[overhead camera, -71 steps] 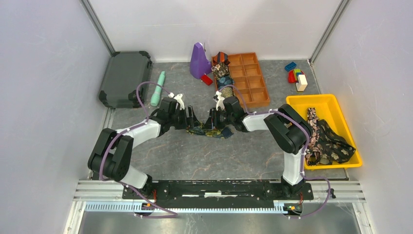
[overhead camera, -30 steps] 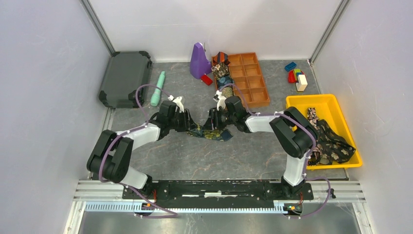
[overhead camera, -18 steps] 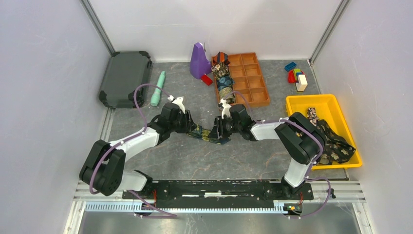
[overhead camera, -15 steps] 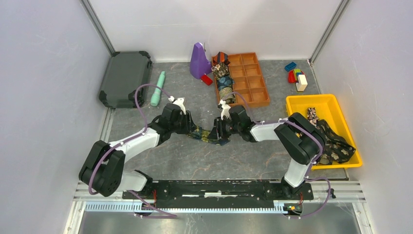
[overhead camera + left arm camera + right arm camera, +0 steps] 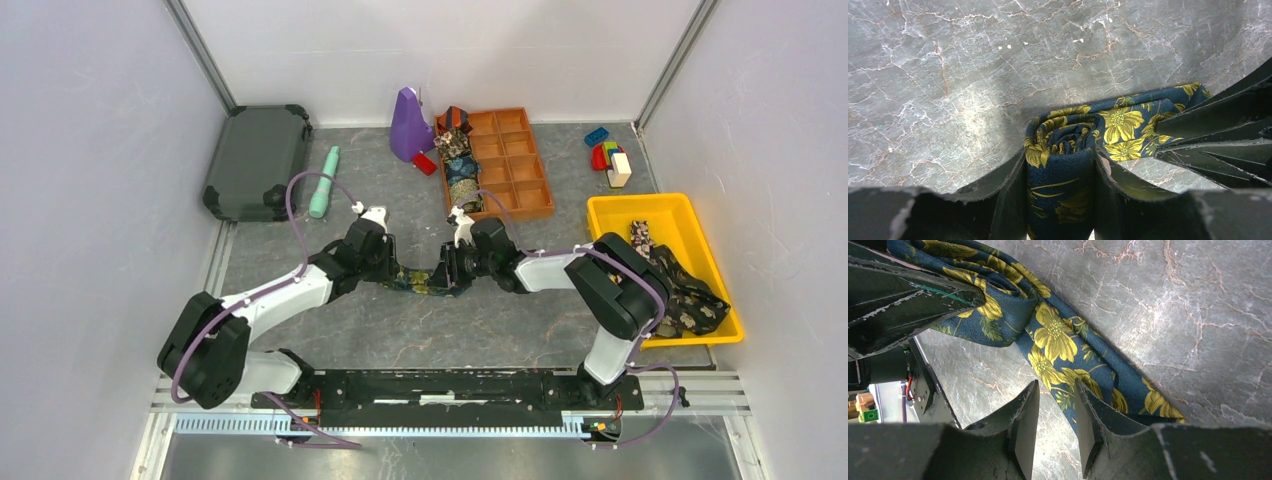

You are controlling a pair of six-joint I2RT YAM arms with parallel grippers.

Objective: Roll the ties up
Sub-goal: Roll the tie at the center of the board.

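From above, the navy gold-flowered fabric necktie is lying on the grey marbled table between the left gripper and right gripper; the left wrist is showing jaws clamping its rolled end, the right wrist jaws standing slightly apart over its flat tail.

Navy-gold tie (seemingly part-rolled) under narrowly parted right gripper

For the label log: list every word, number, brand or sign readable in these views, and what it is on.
None can be read.
The tie bears only a yellow flower print, no lettering.
The orange tray, yellow bin and dark case show no legible marks in the top view.
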